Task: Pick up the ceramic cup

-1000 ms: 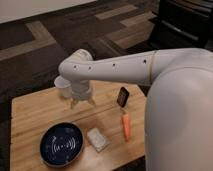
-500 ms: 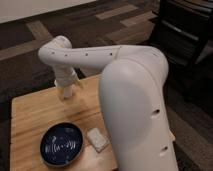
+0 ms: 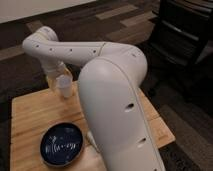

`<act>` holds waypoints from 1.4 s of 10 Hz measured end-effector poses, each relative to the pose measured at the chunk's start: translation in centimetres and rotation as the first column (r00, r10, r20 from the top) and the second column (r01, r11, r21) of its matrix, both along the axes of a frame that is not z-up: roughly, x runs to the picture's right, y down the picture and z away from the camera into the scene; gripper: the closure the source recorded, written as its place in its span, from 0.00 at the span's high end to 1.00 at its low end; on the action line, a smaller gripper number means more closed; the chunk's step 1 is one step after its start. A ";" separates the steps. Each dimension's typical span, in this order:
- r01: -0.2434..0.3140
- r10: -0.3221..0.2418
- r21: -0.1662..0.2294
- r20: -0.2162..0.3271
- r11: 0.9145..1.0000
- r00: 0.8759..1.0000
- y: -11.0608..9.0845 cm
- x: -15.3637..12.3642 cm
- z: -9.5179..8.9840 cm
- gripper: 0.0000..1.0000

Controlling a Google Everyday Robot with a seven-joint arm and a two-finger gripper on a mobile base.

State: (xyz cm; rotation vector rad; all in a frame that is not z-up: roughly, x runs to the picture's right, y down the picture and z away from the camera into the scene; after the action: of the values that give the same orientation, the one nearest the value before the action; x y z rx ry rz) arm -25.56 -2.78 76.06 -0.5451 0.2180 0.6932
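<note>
1. Camera view, starting at the tip: I see the end effector (image 3: 63, 84) at the back-left part of the bench (image 3: 30, 112), hanging down from the wrist with its fingers pointing at the wood.
2. Its two fingers (image 3: 53, 82) are spread wider than the ceramic cup (image 3: 65, 90), one on each side of it with a gap at the left one, so I read it as open and not yet gripping the cup.
3. The cup is small, plain and white. It stands upright between the fingers, its rim up, near the rear edge of the bench. I cannot tell whether its base touches the wood or hangs just above it.
4. The arm (image 3: 110, 100) runs up from the wrist to a rounded elbow at upper left, then sweeps right and down. Its thick white link fills the middle and lower right of my view and hides much of the bench.
5. A dark blue patterned bowl (image 3: 62, 145) sits on the front-left part of the bench, well apart from the cup.
6. Just to the right of the bowl, a small pale object (image 3: 91, 138) peeks out from behind the arm; I cannot make out what it is.
7. Beyond the bench is striped dark carpet (image 3: 90, 25), with a black chair (image 3: 182, 35) at upper right.
</note>
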 end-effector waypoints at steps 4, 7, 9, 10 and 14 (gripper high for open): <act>0.034 -0.032 -0.030 0.087 0.999 0.996 0.3 -2.7 1.8 0.65; 0.018 -0.013 -0.051 0.093 0.999 0.996 0.7 -2.6 3.2 0.65; 0.015 -0.008 -0.061 0.113 0.998 0.994 1.2 -3.1 4.4 0.65; 0.012 -0.004 -0.067 0.116 0.998 0.993 1.5 -2.7 5.3 0.65; 0.028 -0.019 -0.077 0.108 0.997 0.994 3.2 -1.5 8.4 0.41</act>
State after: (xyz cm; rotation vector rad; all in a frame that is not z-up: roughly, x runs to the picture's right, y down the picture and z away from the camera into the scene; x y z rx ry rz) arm -27.10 0.42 84.46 -0.6518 0.1513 0.6326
